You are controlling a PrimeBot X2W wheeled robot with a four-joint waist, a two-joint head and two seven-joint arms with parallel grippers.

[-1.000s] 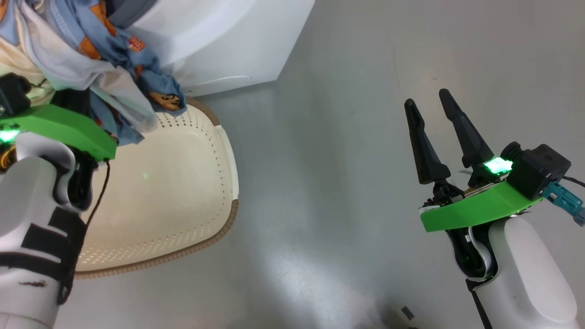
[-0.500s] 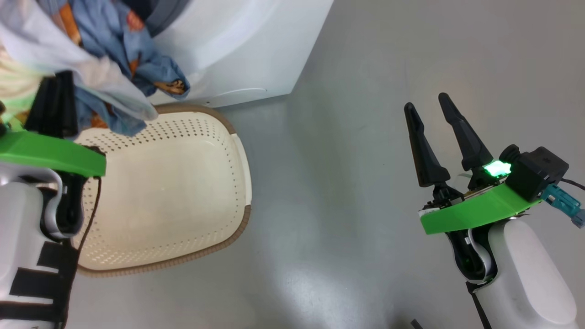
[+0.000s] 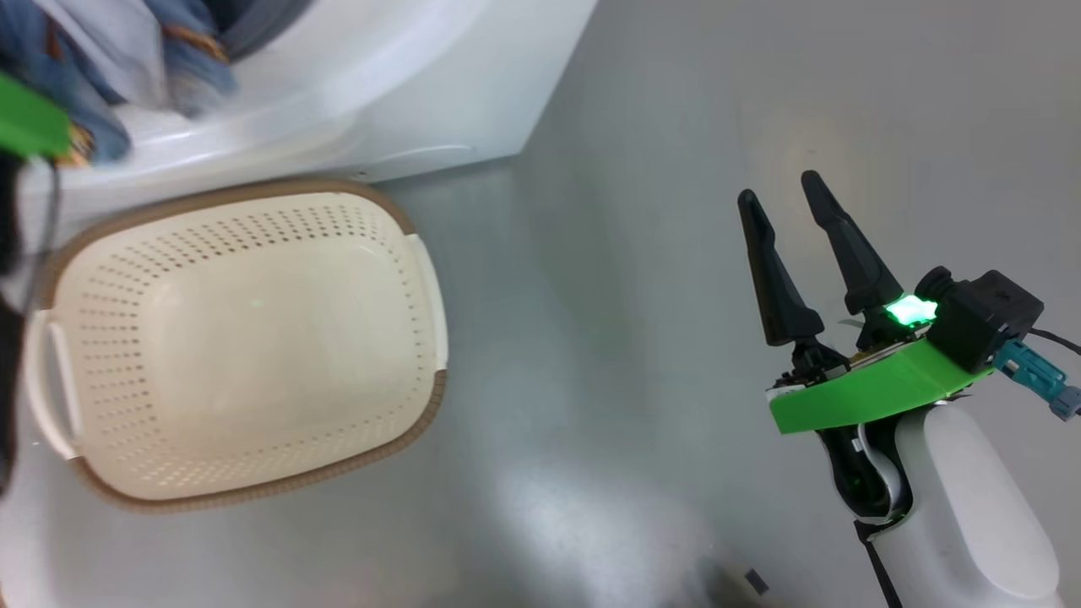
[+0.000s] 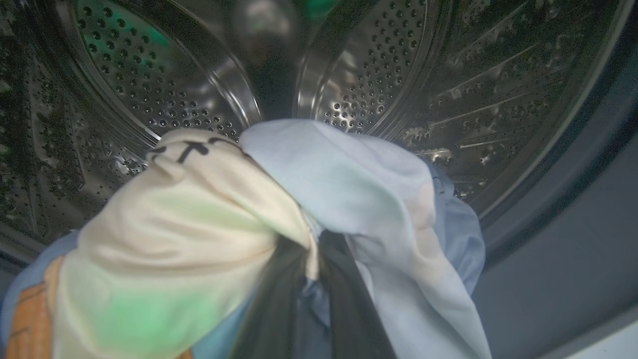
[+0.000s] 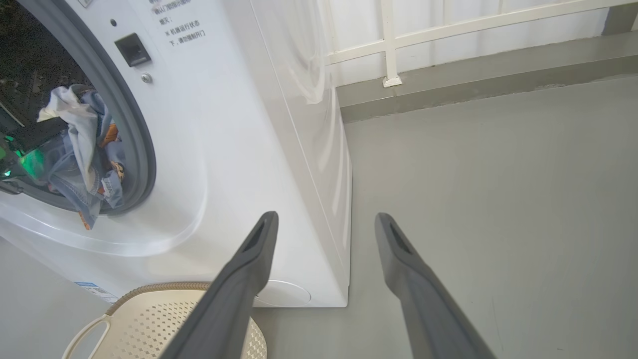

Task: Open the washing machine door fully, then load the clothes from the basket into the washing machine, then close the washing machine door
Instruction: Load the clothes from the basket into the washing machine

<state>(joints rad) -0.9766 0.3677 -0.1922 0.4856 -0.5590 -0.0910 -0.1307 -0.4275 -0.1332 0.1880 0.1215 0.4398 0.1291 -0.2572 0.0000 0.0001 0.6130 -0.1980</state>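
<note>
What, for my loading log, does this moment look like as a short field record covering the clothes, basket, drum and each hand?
clothes: gripped, at the drum mouth, part hanging over the grey gasket
left hand: shut on the clothes, pointing into the steel drum
basket: empty, on the floor in front of the washing machine
right hand: open, holding nothing, over bare floor to the machine's right
stage: loading under way, opening uncovered

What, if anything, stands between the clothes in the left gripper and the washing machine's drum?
Nothing visible: the left gripper holds the clothes at the open mouth, with bare drum beyond; some fabric hangs over the gasket.
</note>
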